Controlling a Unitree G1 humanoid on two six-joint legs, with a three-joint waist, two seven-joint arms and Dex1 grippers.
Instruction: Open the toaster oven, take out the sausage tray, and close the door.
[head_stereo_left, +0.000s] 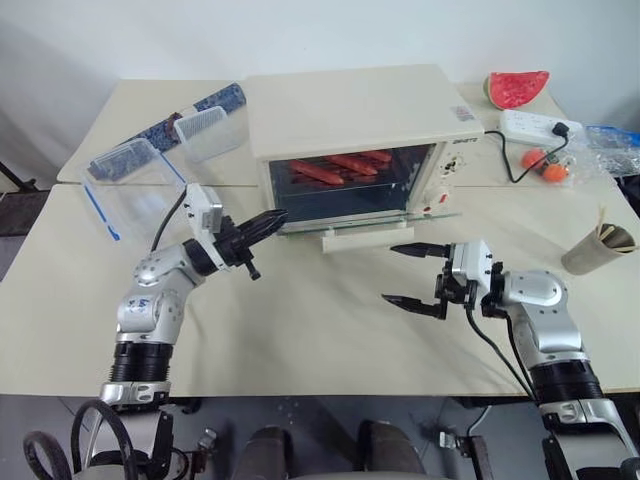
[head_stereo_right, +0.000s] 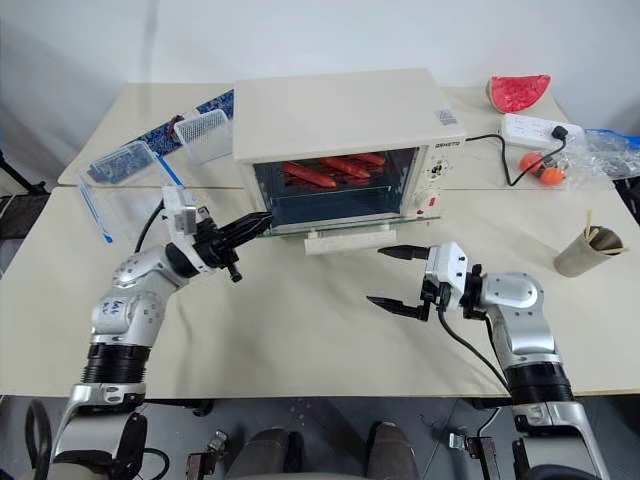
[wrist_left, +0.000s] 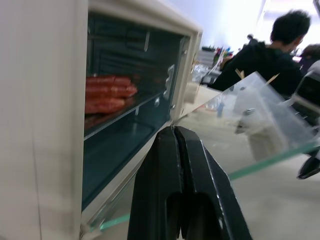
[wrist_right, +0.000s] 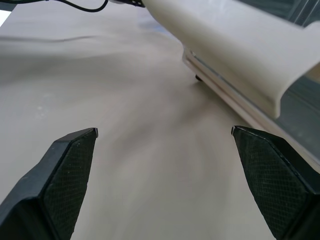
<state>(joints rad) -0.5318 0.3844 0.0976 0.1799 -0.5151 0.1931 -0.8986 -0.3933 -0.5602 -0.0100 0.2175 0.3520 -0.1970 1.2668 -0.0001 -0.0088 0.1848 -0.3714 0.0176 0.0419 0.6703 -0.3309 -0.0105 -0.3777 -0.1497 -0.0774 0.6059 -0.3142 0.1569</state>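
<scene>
The cream toaster oven (head_stereo_left: 350, 105) stands at the back middle of the table. Its glass door (head_stereo_left: 365, 221) is folded only partly down, with the cream handle (head_stereo_left: 355, 238) at the front. Inside, the sausage tray (wrist_left: 120, 116) holds three reddish sausages (head_stereo_left: 340, 166) on the upper shelf. My left gripper (head_stereo_left: 278, 217) is shut with nothing in it, its tips at the door's left corner by the hinge. My right gripper (head_stereo_left: 390, 272) stands open in front of the handle's right end, above the table and apart from the door.
Two clear blue-trimmed containers (head_stereo_left: 135, 185) (head_stereo_left: 208, 130) sit at the back left. A watermelon slice (head_stereo_left: 517, 87), a power strip (head_stereo_left: 540, 125), orange fruit (head_stereo_left: 545, 165) and a plastic bag (head_stereo_left: 612, 148) lie at the back right. A paper cup (head_stereo_left: 598, 247) stands right. A person (wrist_left: 260, 55) sits beyond.
</scene>
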